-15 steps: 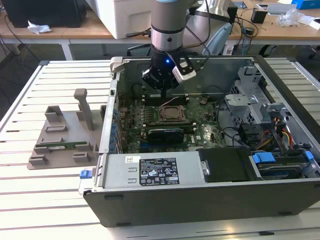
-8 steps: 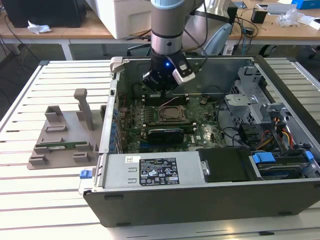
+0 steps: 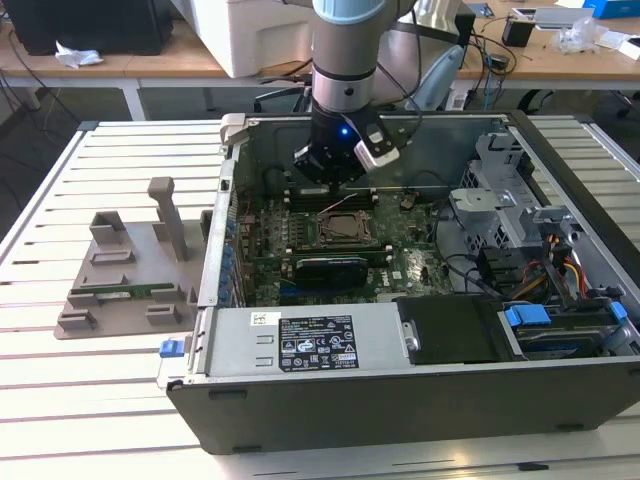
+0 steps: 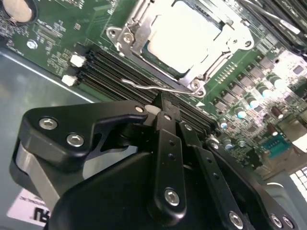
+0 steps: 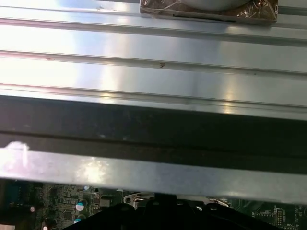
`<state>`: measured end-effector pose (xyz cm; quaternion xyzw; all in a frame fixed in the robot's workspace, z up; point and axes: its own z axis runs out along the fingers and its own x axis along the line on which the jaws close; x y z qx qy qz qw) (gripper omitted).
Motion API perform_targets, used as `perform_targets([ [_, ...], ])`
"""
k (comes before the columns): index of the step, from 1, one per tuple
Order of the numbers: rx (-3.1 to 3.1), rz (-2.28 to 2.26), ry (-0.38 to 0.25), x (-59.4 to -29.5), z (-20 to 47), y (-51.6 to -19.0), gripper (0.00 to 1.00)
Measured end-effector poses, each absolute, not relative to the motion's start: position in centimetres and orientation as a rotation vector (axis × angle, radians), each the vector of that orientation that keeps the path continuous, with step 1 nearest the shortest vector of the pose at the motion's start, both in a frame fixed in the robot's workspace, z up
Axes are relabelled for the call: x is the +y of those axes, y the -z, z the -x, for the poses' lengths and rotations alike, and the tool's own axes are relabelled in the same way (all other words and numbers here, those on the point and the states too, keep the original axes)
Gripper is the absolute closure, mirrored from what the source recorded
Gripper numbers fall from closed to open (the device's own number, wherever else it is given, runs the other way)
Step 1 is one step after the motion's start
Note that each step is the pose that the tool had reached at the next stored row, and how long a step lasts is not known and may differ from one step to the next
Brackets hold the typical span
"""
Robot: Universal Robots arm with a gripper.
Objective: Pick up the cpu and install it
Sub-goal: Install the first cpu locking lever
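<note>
I see the cpu (image 4: 184, 36) in the second wrist view, upper centre of the frame: a pale silver square lying flat inside the socket frame (image 4: 129, 36) on the motherboard (image 4: 57, 43). It appears level and seated within the metal bracket, not tilted (glare washes out its top, so I cannot check the edges closely). A thin wire retention lever (image 4: 148, 87) runs just below the socket, near the middle of the frame; whether it is latched I cannot tell.

The gripper (image 4: 165, 108) sits in the lower half of that same frame, its black linkages converging to a closed tip just beside the lever and over the memory slots (image 4: 103, 64). I see nothing between the fingers; I judge them drawn together and empty, tip close to or touching the lever.

In the exterior view the arm (image 3: 343, 60) stands at upper centre, wrist lowered into the open computer case (image 3: 420, 400), gripper over the socket region at centre frame. A grey parts tray (image 3: 130, 270) lies at the left of the frame on the slatted table (image 3: 60, 400).

Progress, as judged: pick and placement look done, chip in the socket. What is left appears to be securing the socket hardware.
</note>
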<state>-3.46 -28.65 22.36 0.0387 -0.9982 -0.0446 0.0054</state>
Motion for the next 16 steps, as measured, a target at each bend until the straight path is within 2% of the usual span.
perform_targets([
  [16, -3.119, -0.12, 0.137, -29.3, 0.3, -20.5, 0.89],
])
